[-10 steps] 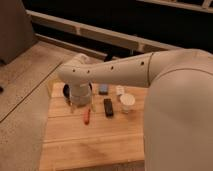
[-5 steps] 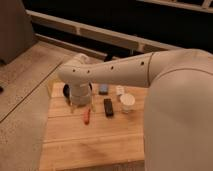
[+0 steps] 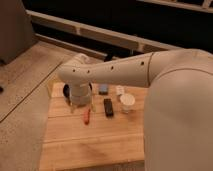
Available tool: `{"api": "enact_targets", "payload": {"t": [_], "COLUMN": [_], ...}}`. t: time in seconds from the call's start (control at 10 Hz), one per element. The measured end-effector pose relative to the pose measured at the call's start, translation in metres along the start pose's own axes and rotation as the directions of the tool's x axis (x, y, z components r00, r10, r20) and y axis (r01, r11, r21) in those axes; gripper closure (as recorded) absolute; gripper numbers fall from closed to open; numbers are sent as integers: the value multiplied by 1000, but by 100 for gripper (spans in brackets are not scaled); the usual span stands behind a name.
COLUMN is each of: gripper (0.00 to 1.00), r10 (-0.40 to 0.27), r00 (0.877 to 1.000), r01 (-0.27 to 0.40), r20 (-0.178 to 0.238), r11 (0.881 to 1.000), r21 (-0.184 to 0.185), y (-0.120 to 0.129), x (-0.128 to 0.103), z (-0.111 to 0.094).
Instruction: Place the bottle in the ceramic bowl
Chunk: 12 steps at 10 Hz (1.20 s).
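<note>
Hovering in front of glossy round black ceramic bowl [image 3: 66, 91], gripper [image 3: 78, 98] jaws spread; slim whitish bottle [image 3: 120, 90] beside white cup [image 3: 127, 101].

The white arm [image 3: 120, 72] reached from the lower right of the frame toward centre left. At its end the gripper [image 3: 79, 98] pointed downward at centre left, jaws standing wide apart.

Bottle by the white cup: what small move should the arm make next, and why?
Probably carry the gripper across toward the bottle. The bottle stands on the table beside the white cup, ungrasped, while the gripper hangs in front of the ceramic bowl instead.
</note>
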Motion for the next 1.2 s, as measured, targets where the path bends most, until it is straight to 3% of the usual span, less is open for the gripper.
{"api": "enact_targets", "payload": {"t": [1.0, 1.1, 1.2], "gripper": [35, 35, 35], "r10": [5, 10, 20], "r00": [1000, 1000, 999], "r01": [-5, -10, -20], "r20": [2, 7, 37], "r11": [1000, 1000, 1000], "r21": [-3, -5, -1], "y": [-1, -2, -14], "x": [-1, -5, -22], "z": [-1, -3, -11]}}
